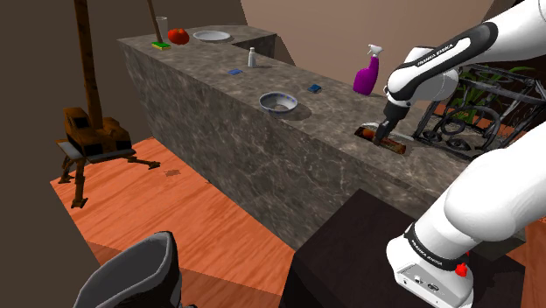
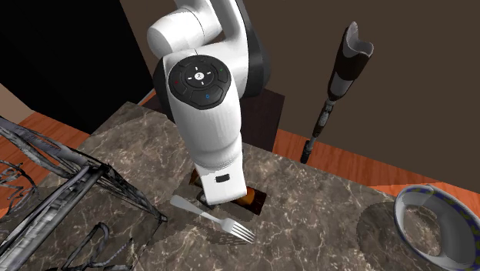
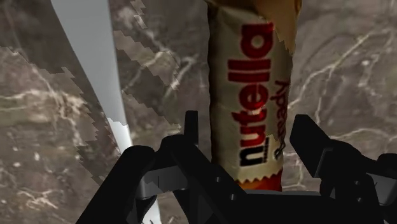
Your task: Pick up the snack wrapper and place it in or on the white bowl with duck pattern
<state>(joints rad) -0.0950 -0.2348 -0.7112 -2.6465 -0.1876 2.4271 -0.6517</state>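
End effector [image 3: 248,121] spread astride Nutella-lettered snack wrapper [image 3: 248,63], fork [image 2: 209,215] just beside.

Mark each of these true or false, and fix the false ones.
1. The claw is open, with one finger on each side of the Nutella snack wrapper. True.
2. The wrapper already lies in the bowl. False: it lies on the stone counter, well apart from the bowl.
3. A grey fork lies on the counter close beside the wrapper. True.
4. The spray bottle on the counter is green. False: it is purple with a white trigger head.
5. The bowl holds a fork. False: the fork lies on the counter, away from the bowl.
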